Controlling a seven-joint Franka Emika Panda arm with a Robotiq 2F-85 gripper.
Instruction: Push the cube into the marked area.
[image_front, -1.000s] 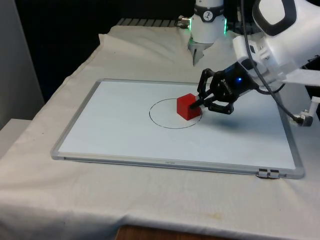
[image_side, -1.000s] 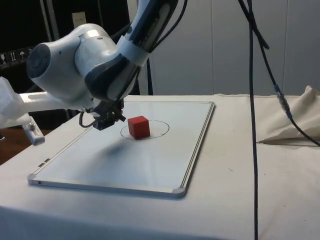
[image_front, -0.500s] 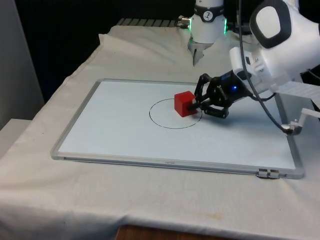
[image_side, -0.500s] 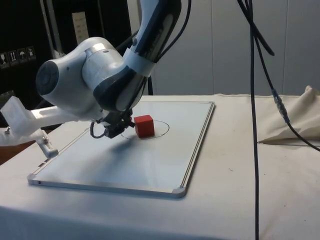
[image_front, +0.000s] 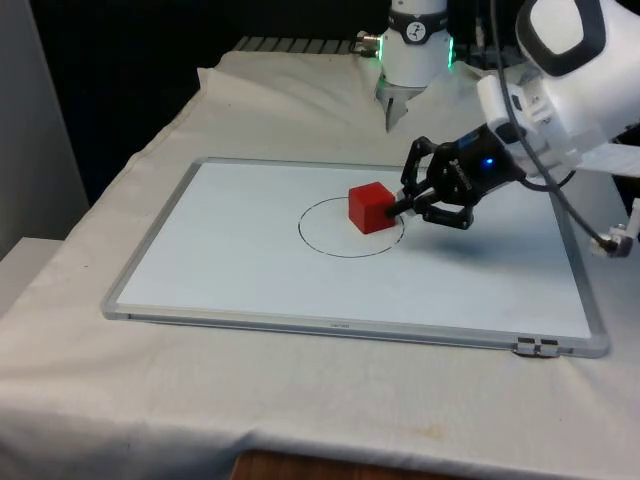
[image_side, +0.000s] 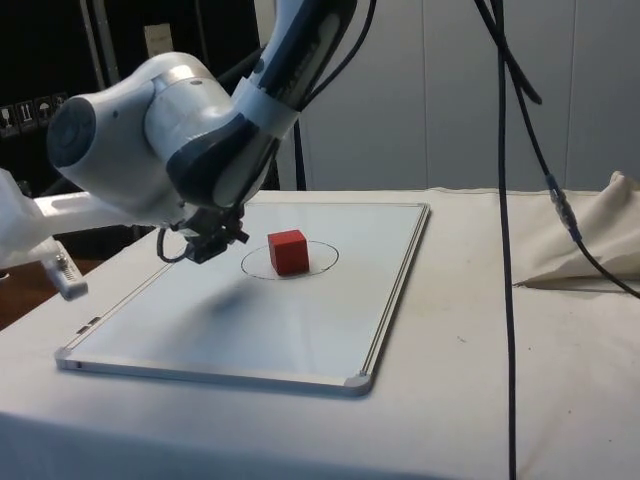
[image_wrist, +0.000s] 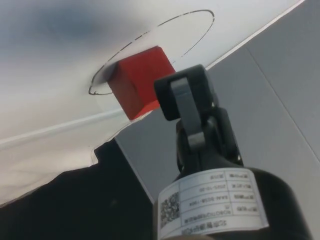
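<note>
red cube (image_front: 371, 208) sits on whiteboard (image_front: 240, 270), inside drawn circle (image_front: 325, 245), toward circle's edge on front view's right. black gripper (image_front: 402, 208) low over board, just beside cube on that same side; contact unclear. fingers appear closed together, holding nothing. judged step: push nearly complete. next move calls for short nudge toward circle's centre, or lifting clear without dragging cube out.

Lab (cloth-draped table (image_front: 300, 400), dark cabinets (image_side: 60, 70))
</note>
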